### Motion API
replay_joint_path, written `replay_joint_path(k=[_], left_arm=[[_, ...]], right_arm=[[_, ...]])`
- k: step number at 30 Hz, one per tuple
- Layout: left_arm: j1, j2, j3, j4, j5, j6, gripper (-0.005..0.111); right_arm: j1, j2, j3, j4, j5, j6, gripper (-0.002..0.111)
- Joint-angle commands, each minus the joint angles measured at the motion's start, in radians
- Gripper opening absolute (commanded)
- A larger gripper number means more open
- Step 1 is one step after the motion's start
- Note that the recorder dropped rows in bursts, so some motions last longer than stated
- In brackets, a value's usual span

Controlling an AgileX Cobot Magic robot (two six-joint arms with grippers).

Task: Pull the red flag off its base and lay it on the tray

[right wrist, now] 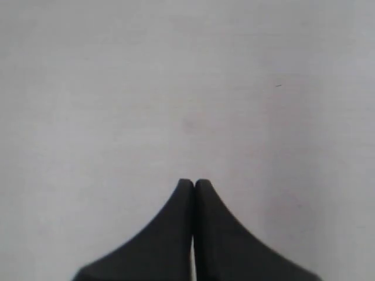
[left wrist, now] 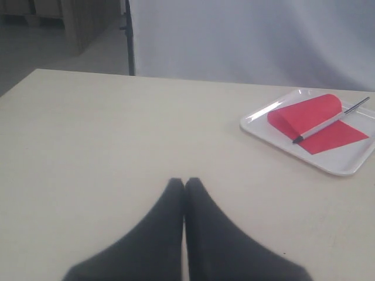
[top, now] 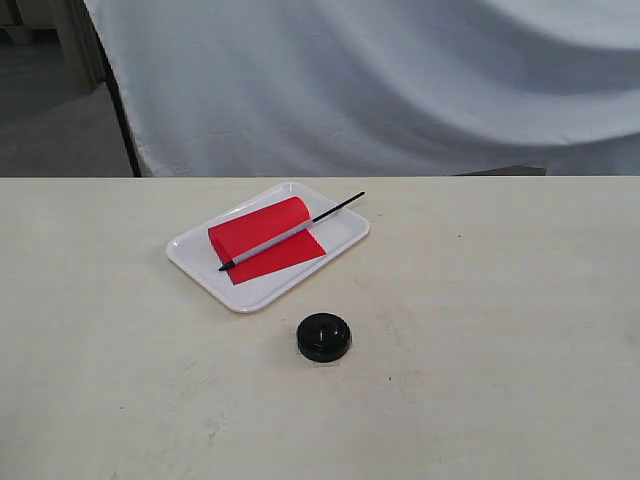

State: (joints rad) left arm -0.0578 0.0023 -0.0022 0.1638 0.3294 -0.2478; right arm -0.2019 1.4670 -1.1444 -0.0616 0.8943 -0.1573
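The red flag lies flat inside the white tray, its pole slanting across the folded cloth and its black end sticking out over the far rim. The round black base stands alone on the table just in front of the tray, its hole bare. In the left wrist view the flag and tray show far off to one side, well away from my left gripper, which is shut on nothing. My right gripper is shut too, over bare table. Neither gripper appears in the exterior view.
A pale cloth backdrop hangs behind the far table edge. A dark upright pole stands at the back left. The table top is beige.
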Motion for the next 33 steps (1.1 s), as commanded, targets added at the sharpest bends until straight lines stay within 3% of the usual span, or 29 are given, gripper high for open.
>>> replay_joint_path(k=[1,5,16,22,33], left_arm=[[-0.006,-0.002,0.002,-0.005,-0.007,0.005,0.000],[-0.006,-0.002,0.002,-0.005,-0.007,0.005,0.000],[-0.006,-0.002,0.002,-0.005,-0.007,0.005,0.000],[-0.006,-0.002,0.002,-0.005,-0.007,0.005,0.000],[-0.006,-0.002,0.002,-0.005,-0.006,0.005,0.000]], right_arm=[[-0.057,-0.291,0.175,0.010,-0.229,0.113,-0.001],[-0.019,-0.539,0.314,0.039,-0.392,0.115,-0.001],[0.257,-1.166,0.720,0.035,-0.655,0.109,-0.001],[0.297,-1.448,0.865,0.035,-0.822,0.113,-0.001],[0.297,-1.467,0.877,0.039,-0.888,0.113,-0.001]])
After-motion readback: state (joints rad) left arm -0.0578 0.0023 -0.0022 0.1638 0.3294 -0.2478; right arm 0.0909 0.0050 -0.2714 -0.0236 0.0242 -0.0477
